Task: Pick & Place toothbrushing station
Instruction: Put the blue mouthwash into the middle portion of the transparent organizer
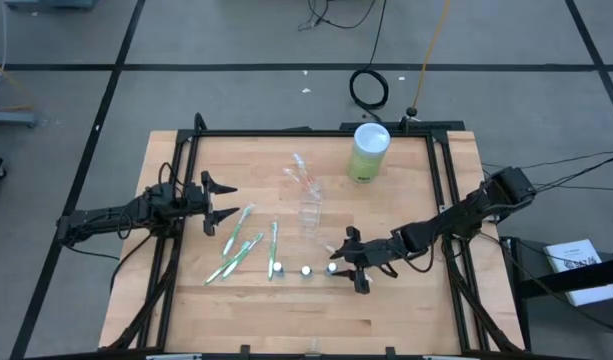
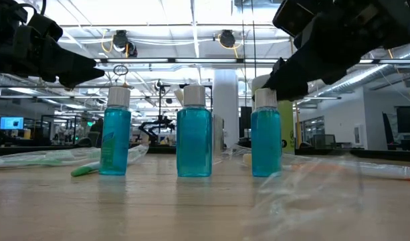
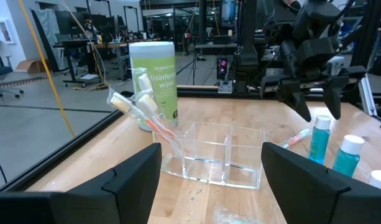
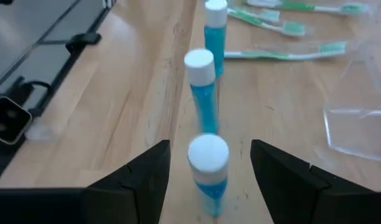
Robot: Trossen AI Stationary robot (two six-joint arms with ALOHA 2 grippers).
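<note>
My right gripper [image 1: 348, 268] straddles the nearest little blue bottle [image 4: 208, 169], jaws apart.
From above, three bottles line the tabletop [image 1: 406, 310] front; at table level they look light, slick, tippy; my left gripper [image 1: 229, 199] waits open; right wrist: clamp mid-body, below the cap.

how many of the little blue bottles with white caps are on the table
3, upright in a row near the table's front edge: the left bottle by the green toothbrushes, the middle bottle, and the right bottle between the right claw's open fingers.
</note>
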